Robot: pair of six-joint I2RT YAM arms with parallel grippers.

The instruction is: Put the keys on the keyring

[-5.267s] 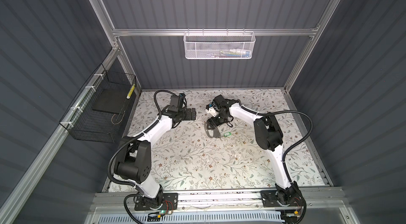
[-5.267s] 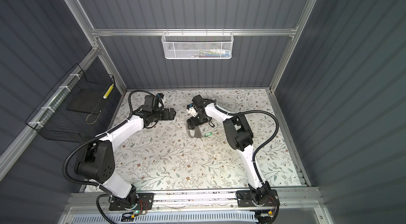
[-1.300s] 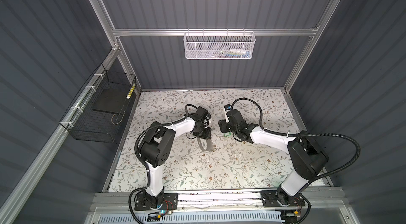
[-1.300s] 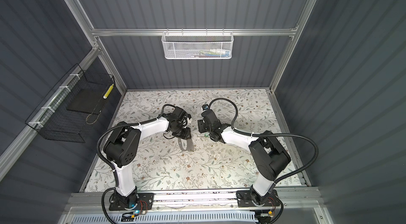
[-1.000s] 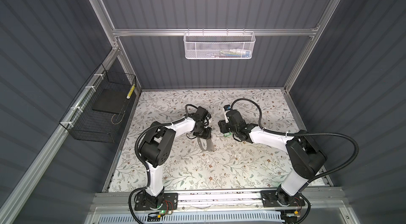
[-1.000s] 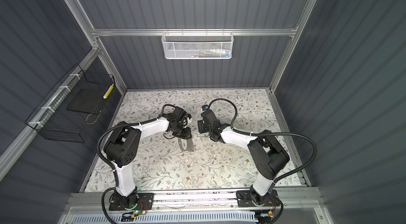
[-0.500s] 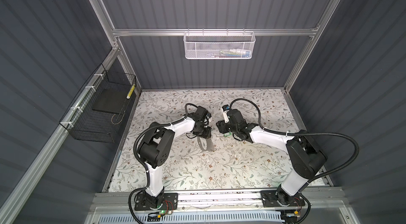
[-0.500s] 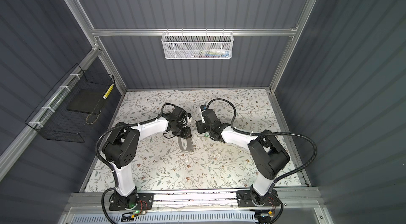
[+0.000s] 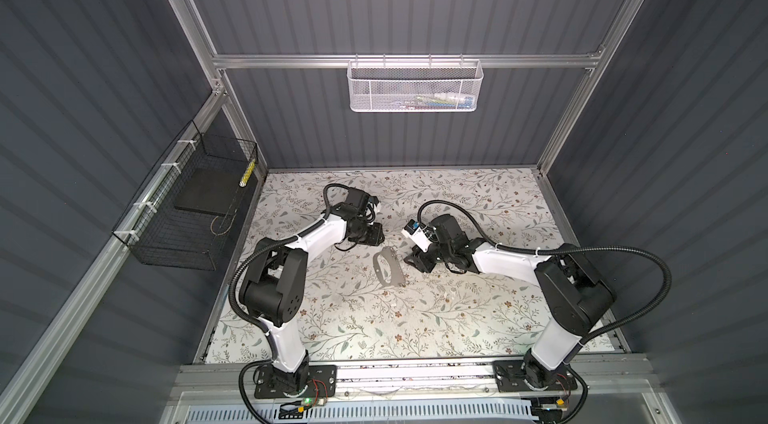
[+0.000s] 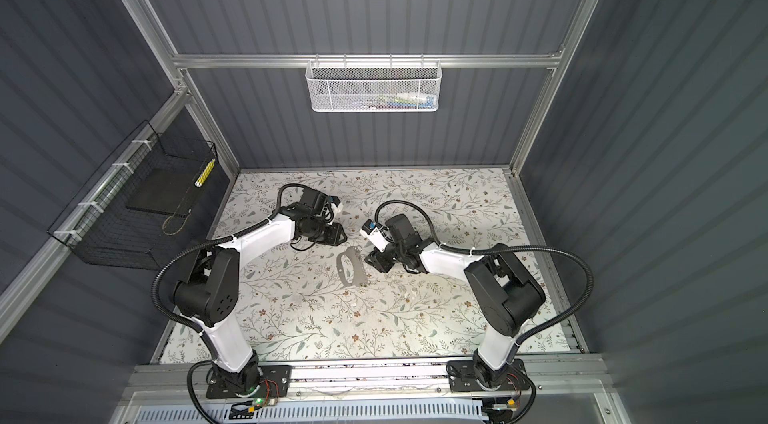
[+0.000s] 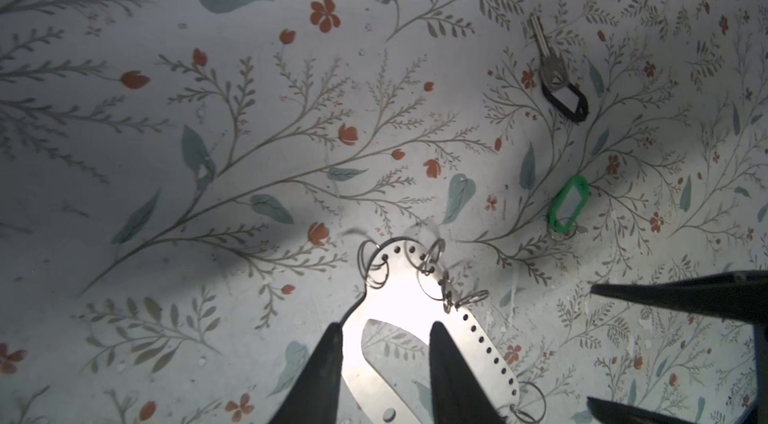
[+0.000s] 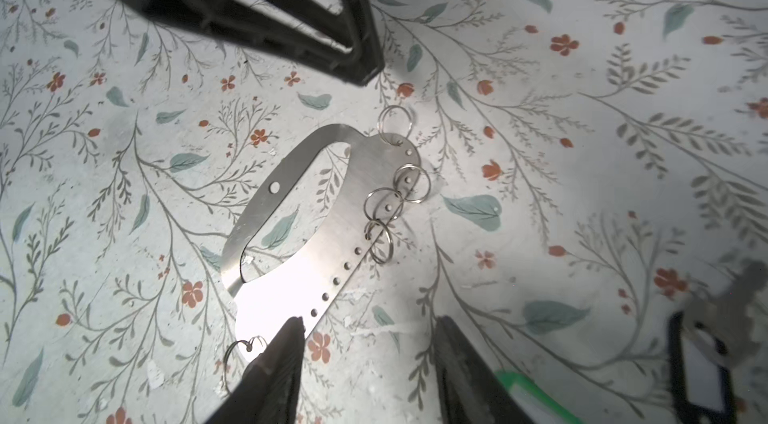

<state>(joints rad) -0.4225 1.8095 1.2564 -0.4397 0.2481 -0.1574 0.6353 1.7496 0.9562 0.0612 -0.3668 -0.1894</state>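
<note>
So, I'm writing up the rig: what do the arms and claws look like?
Both the left arm and right arm have white links, black joint housings and a black ribbed hose looping alongside. The left claw and right claw have black fingers tapering to points.

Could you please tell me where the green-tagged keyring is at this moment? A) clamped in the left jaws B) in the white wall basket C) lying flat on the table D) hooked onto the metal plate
C: in the left wrist view the keyring lies flat on the floral table, apart from the ringed metal plate, with nothing gripping it.
</note>
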